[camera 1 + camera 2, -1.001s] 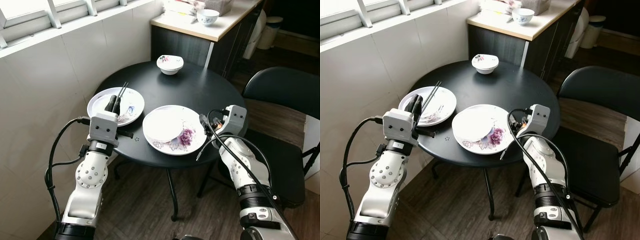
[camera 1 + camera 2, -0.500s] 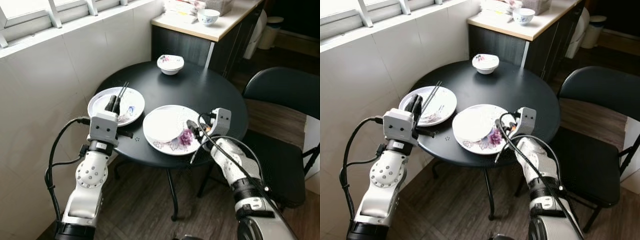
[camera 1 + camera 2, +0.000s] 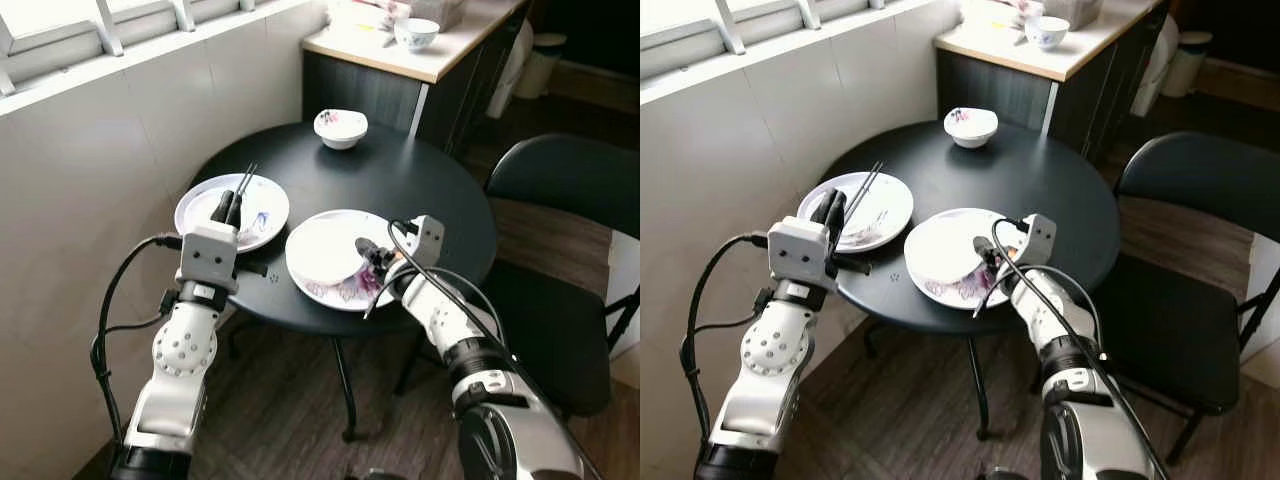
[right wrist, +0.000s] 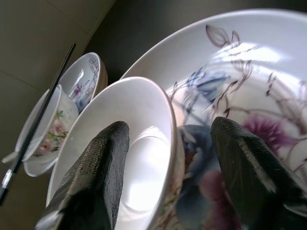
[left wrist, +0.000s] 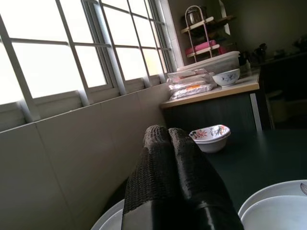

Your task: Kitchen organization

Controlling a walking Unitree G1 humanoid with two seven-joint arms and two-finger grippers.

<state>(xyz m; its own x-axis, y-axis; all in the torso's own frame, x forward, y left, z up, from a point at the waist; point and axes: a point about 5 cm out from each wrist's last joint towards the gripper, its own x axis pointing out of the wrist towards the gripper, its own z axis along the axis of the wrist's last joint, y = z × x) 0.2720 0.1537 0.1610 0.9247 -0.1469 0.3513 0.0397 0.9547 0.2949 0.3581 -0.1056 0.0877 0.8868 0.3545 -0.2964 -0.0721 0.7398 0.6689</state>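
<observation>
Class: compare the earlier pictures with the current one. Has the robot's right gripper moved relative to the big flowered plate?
Yes. The right gripper has moved leftward from beside the table edge to over the flowered plate, its open fingers now straddling the rim of the white bowl there.

No readable text, labels, brands or numbers anywhere. The white plates carry floral prints only, no lettering. The stacked plastic packets [image 5: 188, 86] on the pale counter show print too small and blurred to read. No marking is legible on the silver arm housings.
</observation>
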